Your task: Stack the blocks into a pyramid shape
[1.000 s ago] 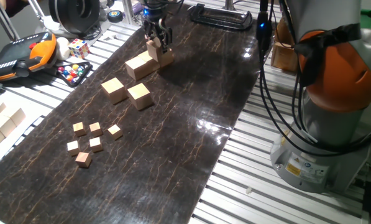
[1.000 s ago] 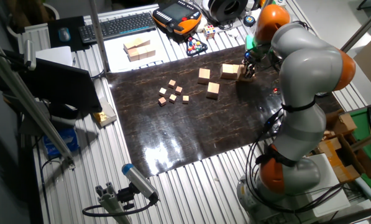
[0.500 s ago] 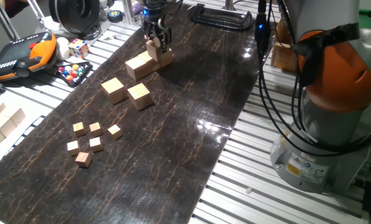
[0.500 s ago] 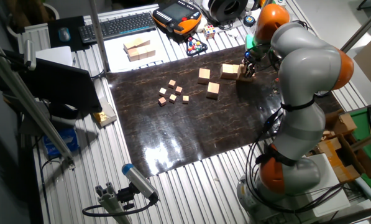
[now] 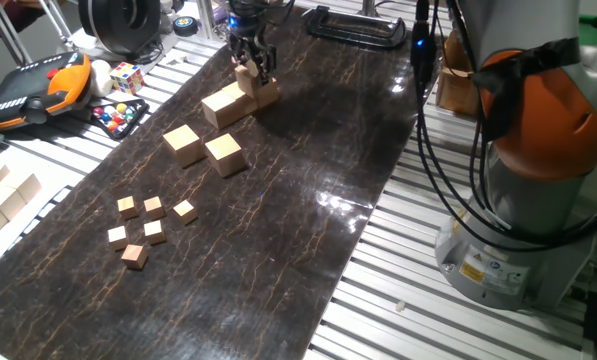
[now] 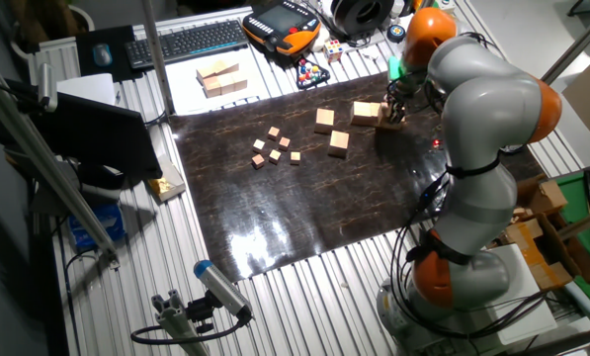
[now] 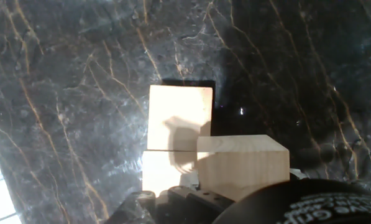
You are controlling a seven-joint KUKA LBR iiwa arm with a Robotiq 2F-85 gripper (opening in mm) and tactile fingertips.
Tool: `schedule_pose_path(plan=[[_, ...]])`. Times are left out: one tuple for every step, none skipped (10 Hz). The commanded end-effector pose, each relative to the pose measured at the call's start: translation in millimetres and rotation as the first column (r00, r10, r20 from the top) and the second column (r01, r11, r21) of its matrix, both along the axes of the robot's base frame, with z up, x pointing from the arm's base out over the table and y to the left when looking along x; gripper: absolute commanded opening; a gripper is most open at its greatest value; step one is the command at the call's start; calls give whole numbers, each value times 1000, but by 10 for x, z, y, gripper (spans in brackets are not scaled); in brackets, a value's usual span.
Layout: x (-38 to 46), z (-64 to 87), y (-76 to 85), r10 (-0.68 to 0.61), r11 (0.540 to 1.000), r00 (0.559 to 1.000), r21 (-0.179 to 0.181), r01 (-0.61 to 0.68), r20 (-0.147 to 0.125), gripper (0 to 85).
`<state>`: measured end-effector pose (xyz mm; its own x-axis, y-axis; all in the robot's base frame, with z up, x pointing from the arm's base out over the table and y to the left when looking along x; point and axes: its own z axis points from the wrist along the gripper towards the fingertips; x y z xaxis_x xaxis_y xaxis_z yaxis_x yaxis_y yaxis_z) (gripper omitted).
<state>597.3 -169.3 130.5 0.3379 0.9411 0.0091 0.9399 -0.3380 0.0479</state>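
Observation:
At the far end of the dark mat, my gripper (image 5: 250, 66) (image 6: 393, 105) is shut on one tan block (image 5: 246, 74), holding it above other blocks. In the hand view this held block (image 7: 241, 165) fills the lower right. Under it, three more blocks (image 7: 180, 116) (image 7: 163, 172) rest side by side on the mat. From the fixed view these are a block (image 5: 267, 93) right below the gripper and two to its left. Two further blocks (image 5: 182, 143) (image 5: 224, 153) lie apart nearer the mat's middle.
Several small wooden cubes (image 5: 143, 225) are scattered at the near left of the mat (image 5: 298, 200). A multicoloured puzzle cube (image 5: 127, 77), an orange pendant (image 5: 33, 88) and spare blocks (image 5: 3, 200) lie off the mat to the left. The arm's base (image 5: 533, 200) stands at the right.
The gripper with its block has stayed in place above the blocks on the mat. Nothing has moved.

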Motion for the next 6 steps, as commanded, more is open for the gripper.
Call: schedule_pose_path(plan=[[32,8,-48,5,1000,1000,3,-5,4,7],[80,24,-128,-1,1000,1000,17,1,6,7],[110,31,-166,-15,1000,1000,26,15,7,7],[154,13,-182,-35,999,999,30,35,7,7],[191,-18,-186,-39,999,999,30,39,5,7],[227,-51,-206,-41,999,999,27,41,-1,7]])
